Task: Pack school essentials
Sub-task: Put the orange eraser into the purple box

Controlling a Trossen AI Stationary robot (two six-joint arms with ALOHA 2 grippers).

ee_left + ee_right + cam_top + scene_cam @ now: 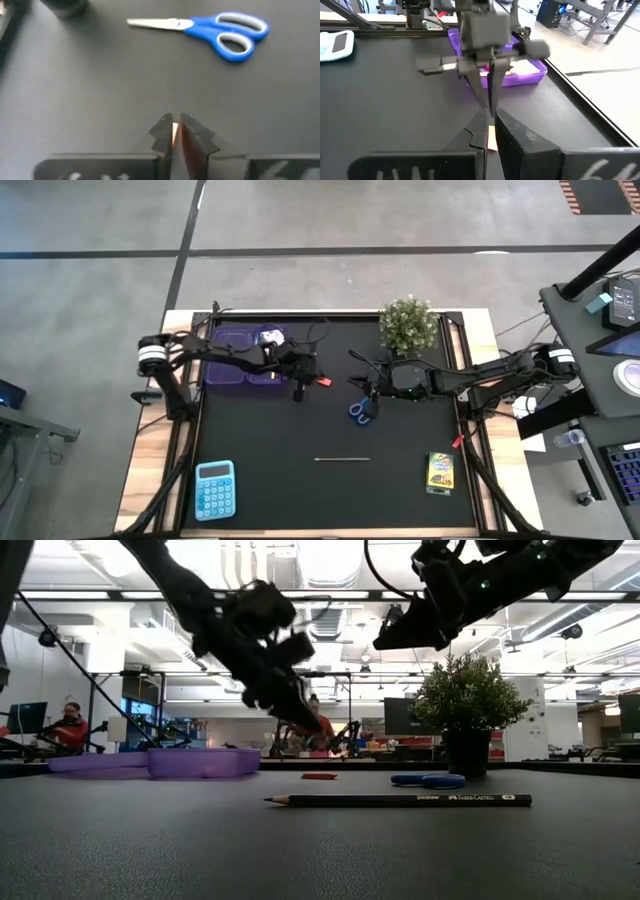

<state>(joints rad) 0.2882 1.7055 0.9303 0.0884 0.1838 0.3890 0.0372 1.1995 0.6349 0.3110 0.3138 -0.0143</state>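
Observation:
The red eraser (323, 381) lies flat on the black mat (270, 440), also low in the low view (319, 776). My left gripper (299, 392) hangs shut just left of it, tips above the mat (315, 725), touching nothing. A red sliver of the eraser (174, 134) shows through its finger gap. My right gripper (368, 387) is shut and raised high (395, 640), over the blue-handled scissors (362, 411), which lie flat. The grey pencil (342, 459) and the crayon box (440, 471) lie nearer the near edge. Pens are out of view.
The purple two-compartment case (245, 356) sits at the far left of the mat, something white in its right compartment (517, 72). A potted plant (408, 325) stands at the far edge. A light-blue calculator (214, 490) lies near left. Bare mat lies between the pencil and the grippers.

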